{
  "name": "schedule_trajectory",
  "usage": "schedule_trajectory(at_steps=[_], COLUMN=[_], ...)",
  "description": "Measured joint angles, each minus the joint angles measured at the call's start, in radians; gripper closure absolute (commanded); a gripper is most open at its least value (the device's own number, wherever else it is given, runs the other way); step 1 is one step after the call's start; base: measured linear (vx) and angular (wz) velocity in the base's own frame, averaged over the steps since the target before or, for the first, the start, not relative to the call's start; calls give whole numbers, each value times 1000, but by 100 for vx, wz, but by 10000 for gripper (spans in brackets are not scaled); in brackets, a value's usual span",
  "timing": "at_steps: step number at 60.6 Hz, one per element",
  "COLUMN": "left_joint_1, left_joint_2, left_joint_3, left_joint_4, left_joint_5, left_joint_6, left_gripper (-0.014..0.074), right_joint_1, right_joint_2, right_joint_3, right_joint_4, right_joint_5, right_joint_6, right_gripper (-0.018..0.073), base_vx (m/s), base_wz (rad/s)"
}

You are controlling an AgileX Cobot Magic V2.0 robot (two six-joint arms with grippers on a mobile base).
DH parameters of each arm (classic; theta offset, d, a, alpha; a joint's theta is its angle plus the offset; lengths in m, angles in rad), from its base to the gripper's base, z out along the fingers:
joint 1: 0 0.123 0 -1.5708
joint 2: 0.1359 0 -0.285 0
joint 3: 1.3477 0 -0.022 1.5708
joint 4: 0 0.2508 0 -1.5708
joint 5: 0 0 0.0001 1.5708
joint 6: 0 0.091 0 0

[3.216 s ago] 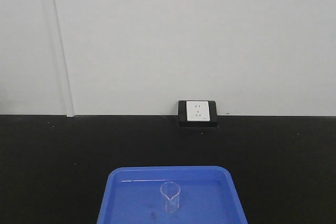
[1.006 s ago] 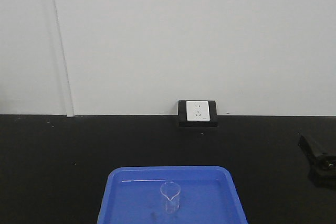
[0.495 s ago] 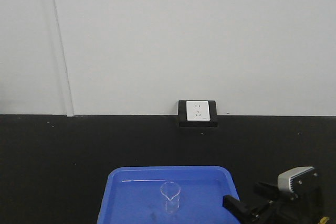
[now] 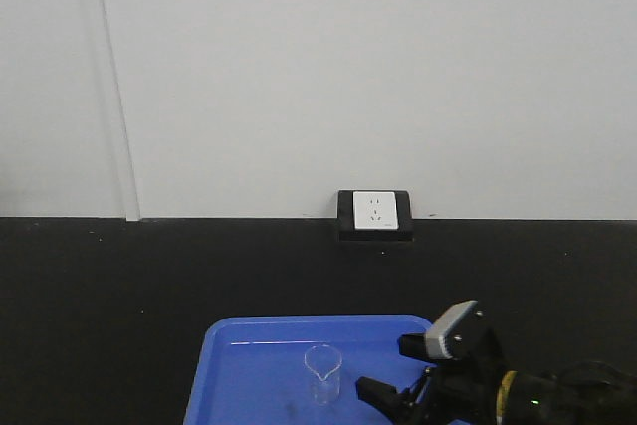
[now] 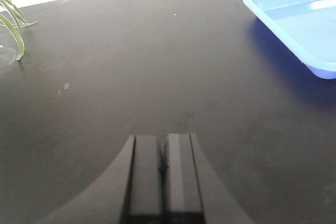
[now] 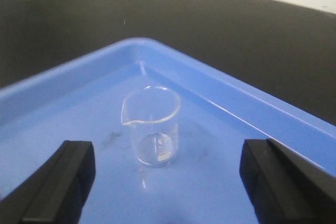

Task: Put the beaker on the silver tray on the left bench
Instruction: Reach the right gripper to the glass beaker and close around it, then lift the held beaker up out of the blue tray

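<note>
Progress: early | beaker (image 6: 152, 127) sitting ungrasped in blue tray (image 6: 252, 114) | right gripper (image 6: 168, 161) hovering, jaws apart, facing it | left gripper (image 5: 164, 153) idling, pressed together | grasp, transfer remaining

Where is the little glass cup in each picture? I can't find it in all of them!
Front view: the beaker stands at the bottom middle, inside the blue tray.
Left wrist view: not in it; only a corner of the blue tray shows, top right.
Right wrist view: the beaker is in the middle, upright in the tray, ahead of the open right gripper.
Shared landmark: the blue tray.
</note>
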Motion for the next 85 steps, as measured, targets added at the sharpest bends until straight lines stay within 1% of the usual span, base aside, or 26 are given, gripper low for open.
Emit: schedule_trajectory(at_steps=[5,11,20,26,33,40,45,53,59,66,69,70,76,77,80,83,84,85], left_joint_1=[0,0,0,0,0,0,0,0,0,0,0,0,0,0,0,0,0,0], left_joint_2=[0,0,0,0,0,0,0,0,0,0,0,0,0,0,0,0,0,0], left_joint_3=[0,0,0,0,0,0,0,0,0,0,0,0,0,0,0,0,0,0], left_joint_4=[0,0,0,0,0,0,0,0,0,0,0,0,0,0,0,0,0,0], left_joint_5=[0,0,0,0,0,0,0,0,0,0,0,0,0,0,0,0,0,0], left_joint_6=[0,0,0,0,0,0,0,0,0,0,0,0,0,0,0,0,0,0], left_gripper=[595,595,595,595,595,595,595,595,595,595,595,595,595,595,595,595,595,595], right_joint_1=[49,76,77,77,83,106,136,175,193,210,213,215,217,217,217,217,217,217], right_joint_2=[26,73,149,194,237,276,302,341,372,390,390,390,390,390,390,390,378,373], right_joint_3=[-48,-75,-81,-81,-99,-144,-181,-245,-291,-314,-318,-318,-320,-320,-320,-320,-320,-320], right_joint_4=[0,9,69,120,157,181,193,244,279,308,329,335,366,372,382,383,370,362], right_joint_5=[78,101,73,29,-26,-34,-34,-33,-32,-23,-16,-15,-14,-14,-11,-9,4,8], right_joint_6=[-4,-6,-7,-21,-36,-41,-42,-44,-44,-41,-41,-41,-41,-39,-31,-17,41,51], right_gripper=[-33,-33,-33,-33,-33,-33,-33,-32,-5,96,181,225,421,474,577,576,575,575], base_vx=[0,0,0,0,0,0,0,0,0,0,0,0,0,0,0,0,0,0], base_wz=[0,0,0,0,0,0,0,0,0,0,0,0,0,0,0,0,0,0])
